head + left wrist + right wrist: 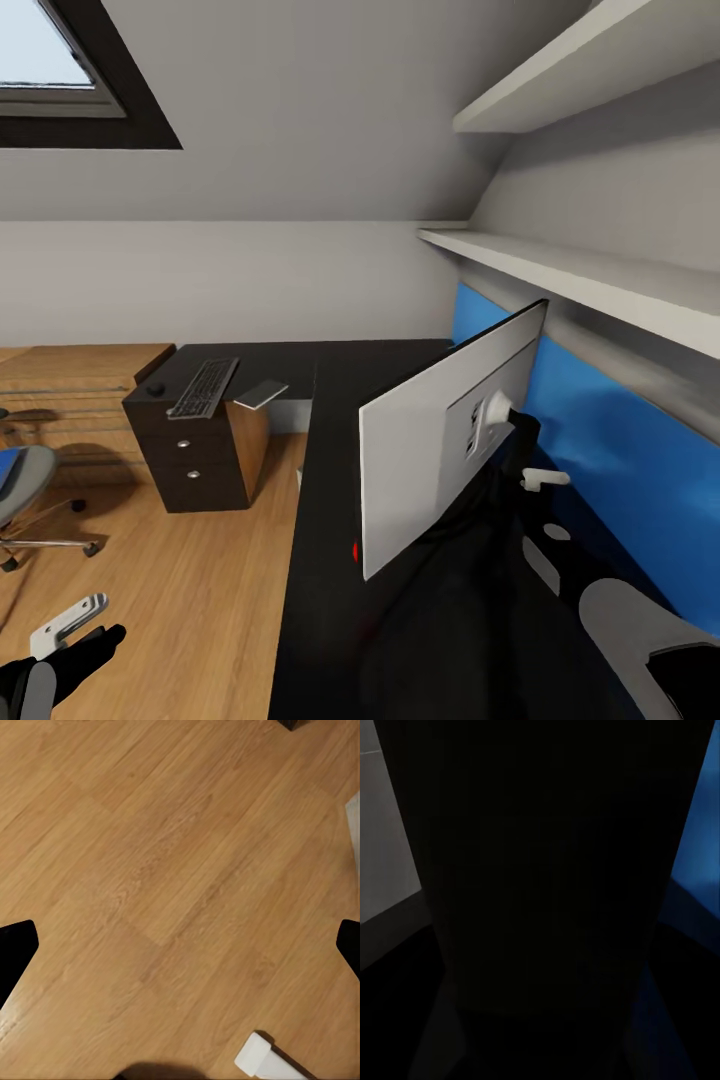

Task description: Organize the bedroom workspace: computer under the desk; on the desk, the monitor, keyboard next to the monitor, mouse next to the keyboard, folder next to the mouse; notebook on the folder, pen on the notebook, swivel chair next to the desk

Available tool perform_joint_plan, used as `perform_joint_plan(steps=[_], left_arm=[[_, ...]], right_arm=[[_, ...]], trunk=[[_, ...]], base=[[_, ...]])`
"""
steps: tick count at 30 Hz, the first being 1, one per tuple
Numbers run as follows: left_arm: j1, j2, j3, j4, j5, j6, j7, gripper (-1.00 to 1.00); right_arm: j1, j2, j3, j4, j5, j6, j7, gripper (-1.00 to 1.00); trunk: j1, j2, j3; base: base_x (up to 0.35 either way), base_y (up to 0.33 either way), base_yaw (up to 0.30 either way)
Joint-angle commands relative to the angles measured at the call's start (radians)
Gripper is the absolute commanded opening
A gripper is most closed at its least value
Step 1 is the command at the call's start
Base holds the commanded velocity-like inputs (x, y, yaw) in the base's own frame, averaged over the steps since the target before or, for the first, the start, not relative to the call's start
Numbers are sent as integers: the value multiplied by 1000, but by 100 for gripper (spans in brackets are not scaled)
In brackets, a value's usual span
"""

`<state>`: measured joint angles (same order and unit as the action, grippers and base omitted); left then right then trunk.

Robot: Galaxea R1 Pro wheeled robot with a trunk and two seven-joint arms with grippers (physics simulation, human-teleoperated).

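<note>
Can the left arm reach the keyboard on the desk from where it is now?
Probably not: the left gripper hangs low over the floor, and the keyboard lies on the desk's far end.

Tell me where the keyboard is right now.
In the head view, the keyboard lies on the far left end of the desk, above the drawers, between the mouse and the notebook.

Glossy black shell on the left gripper (60, 650), with a pale grey rounded bracket on top and a grey oval patch on the casing. Black, too, on the right arm (600, 600): pale grey rounded panels, a small white peg near the wrist. Black fingers (15, 952), tapering to blunt tips.
</note>
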<state>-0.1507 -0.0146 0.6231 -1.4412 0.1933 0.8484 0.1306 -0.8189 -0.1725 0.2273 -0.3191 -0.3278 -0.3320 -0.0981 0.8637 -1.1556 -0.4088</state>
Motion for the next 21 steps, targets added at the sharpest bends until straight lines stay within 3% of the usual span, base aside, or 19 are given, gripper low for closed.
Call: perform_joint_plan(steps=[1,21], left_arm=[[-1,-1,1,-1,11,4,8,100],[-1,-1,1,-2,11,4,7,100]], right_arm=[[0,-1,12,3,-15,7,-6,-100],[0,-1,12,5,-14,5,-6,-100]], trunk=[[0,-1,-1],[0,-1,-1]], base=[[81,0,0],[71,-25,0]])
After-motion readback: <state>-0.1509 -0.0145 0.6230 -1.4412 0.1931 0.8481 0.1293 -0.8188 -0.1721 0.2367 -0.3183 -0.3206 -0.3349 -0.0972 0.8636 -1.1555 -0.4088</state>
